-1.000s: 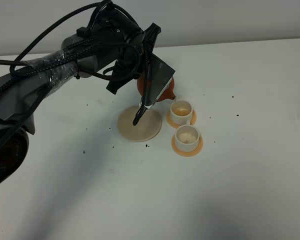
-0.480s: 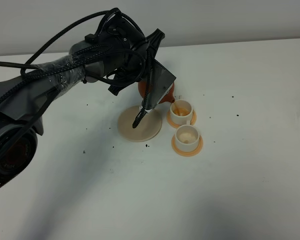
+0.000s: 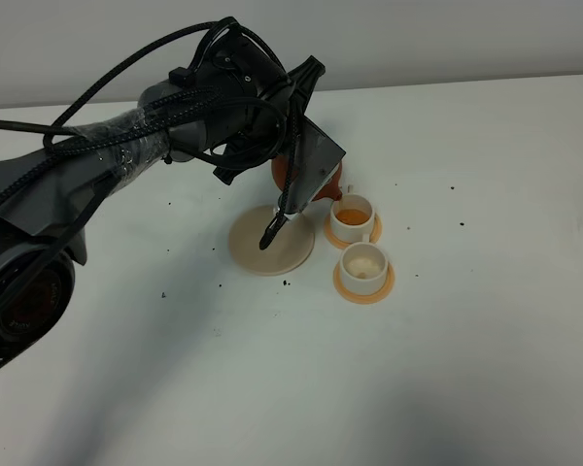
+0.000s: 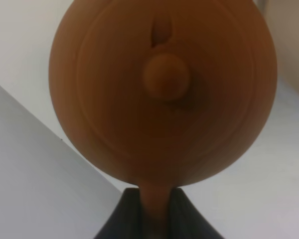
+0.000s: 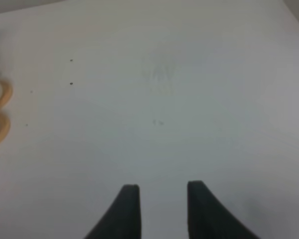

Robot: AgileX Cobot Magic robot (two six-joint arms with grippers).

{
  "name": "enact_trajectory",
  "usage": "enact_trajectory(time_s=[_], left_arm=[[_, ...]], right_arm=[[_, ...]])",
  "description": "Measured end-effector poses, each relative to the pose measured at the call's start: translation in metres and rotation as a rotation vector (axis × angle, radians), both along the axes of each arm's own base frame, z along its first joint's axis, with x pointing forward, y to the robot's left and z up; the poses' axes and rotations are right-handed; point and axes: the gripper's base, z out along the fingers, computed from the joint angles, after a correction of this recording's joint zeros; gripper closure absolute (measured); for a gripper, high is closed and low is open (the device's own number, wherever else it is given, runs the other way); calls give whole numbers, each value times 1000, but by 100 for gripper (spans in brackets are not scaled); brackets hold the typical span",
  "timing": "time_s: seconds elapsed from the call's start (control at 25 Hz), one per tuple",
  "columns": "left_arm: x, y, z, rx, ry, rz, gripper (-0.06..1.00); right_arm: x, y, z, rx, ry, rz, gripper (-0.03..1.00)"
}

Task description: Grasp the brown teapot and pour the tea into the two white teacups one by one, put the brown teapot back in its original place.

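Filling most of the left wrist view, the brown teapot point(image 4: 114, 99) presents its round body and lid knob point(image 4: 167, 77) to the camera. Here we see the left pincer point(image 4: 154, 196) clamped on the loop handle point(image 4: 154, 214), with one dark finger on each side of it. From the high camera we find the left arm stretched across the white bench point(image 3: 466, 340), carrying the teapot clear of the surface. The pot is tilted and largely hidden behind the wrist. Its spout points down at the rim of the far teacup point(image 3: 352, 216), and its body hangs above the space between that cup and the cream saucer point(image 3: 257, 254). The saucer lies flat on the bench just beside the cups, to their left in this view. We note amber tea in the far teacup. The near teacup point(image 3: 363, 262) looks empty, with only its pale inside showing. Each cup stands upright on one of two orange coasters point(image 3: 364, 296), set close together. The right pincer point(image 5: 163, 191) lies outside the high view. In its own wrist view it hangs over plain bench, its jaws a small way apart with nothing between them, and the coaster edges show at the margin of that picture.
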Motion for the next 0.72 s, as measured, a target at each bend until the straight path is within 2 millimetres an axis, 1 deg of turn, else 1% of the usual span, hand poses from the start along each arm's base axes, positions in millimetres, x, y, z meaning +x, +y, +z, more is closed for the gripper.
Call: enact_trajectory(time_s=[0.72], left_arm=[[1,-4,2,39,-42,-52,82]], right_arm=[[0,0,0,0,0,0,72]])
